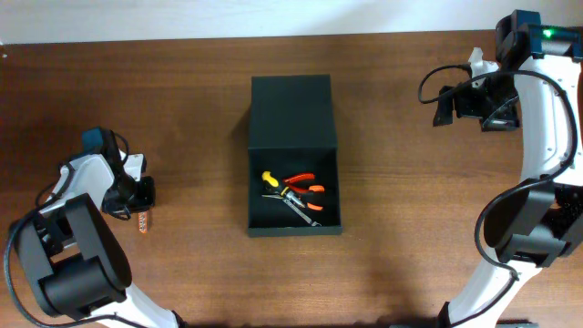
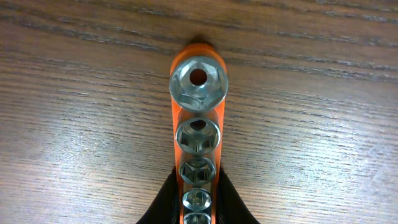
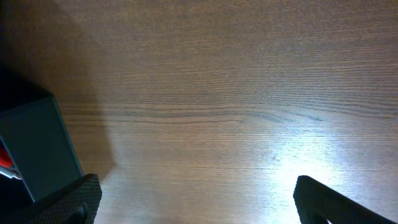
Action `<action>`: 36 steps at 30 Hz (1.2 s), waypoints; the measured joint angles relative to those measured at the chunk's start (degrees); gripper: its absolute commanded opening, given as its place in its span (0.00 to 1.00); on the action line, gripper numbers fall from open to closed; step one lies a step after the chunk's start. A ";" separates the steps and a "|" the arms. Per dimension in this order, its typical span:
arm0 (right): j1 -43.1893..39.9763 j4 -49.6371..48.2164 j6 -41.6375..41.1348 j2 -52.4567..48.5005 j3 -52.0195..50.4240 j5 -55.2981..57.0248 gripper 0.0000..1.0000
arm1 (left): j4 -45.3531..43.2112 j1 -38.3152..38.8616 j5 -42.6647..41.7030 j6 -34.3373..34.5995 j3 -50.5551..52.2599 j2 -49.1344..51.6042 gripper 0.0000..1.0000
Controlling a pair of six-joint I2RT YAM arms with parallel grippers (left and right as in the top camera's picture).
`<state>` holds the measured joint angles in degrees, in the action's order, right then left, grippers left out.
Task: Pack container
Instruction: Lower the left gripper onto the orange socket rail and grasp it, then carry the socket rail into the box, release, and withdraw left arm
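**A:** Where do things stand?

**B:** The container (image 1: 291,118) sits in the middle of the overhead frame with its lid flapped open toward the top. Orange pliers (image 1: 305,185) and a yellow-handled screwdriver (image 1: 270,179) lie in its lower part. At lower left, the left gripper (image 2: 199,208) is closed on an orange socket rail (image 2: 199,124), with a finger pressed against each side of it.

**A:** Is the rail off the table (image 1: 182,91) yet?

**B:** I cannot tell. The wrist view shows wood right behind it.

**A:** What worries you?

**B:** The grip is near one end, so most of the rail and the biggest sockets (image 2: 198,82) stick out past the fingers. I think that weight could make the rail pivot in the pinch, or slip out on a quick swing toward the box.

**A:** And at the box?

**B:** The rail is long. If it comes in low or crosswise, the free end could strike the rim and shove the container. If it drops onto the pliers it may sit proud, and the lid would not close. A hard release might also knock a socket off its clip.

**A:** What about the other arm?

**B:** The right gripper (image 3: 196,199) is at upper right, spread wide and holding nothing. The box corner is only at the left edge of its view, so I see little risk of a collision.
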<state>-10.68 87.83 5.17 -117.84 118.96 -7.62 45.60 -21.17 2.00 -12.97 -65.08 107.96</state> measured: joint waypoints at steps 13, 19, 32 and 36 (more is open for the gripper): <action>0.00 -0.04 0.02 0.00 0.00 -0.02 0.99 | 20.24 16.04 -5.57 2.10 -32.98 -3.19 0.02; -0.09 -0.61 -0.02 0.00 0.00 -0.02 0.99 | 20.65 38.03 -6.73 -9.57 -40.44 -8.24 0.02; -5.57 -1.09 -0.26 0.00 0.00 -1.70 0.99 | 22.51 52.78 -7.61 -31.26 -40.09 5.86 0.02; -5.57 -1.11 -0.22 0.00 0.00 -1.97 0.99 | 22.69 51.84 -7.58 -32.30 -39.93 12.94 0.02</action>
<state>-16.25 86.72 4.95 -117.84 118.96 -9.58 68.29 30.68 -5.58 -45.28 -105.01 120.90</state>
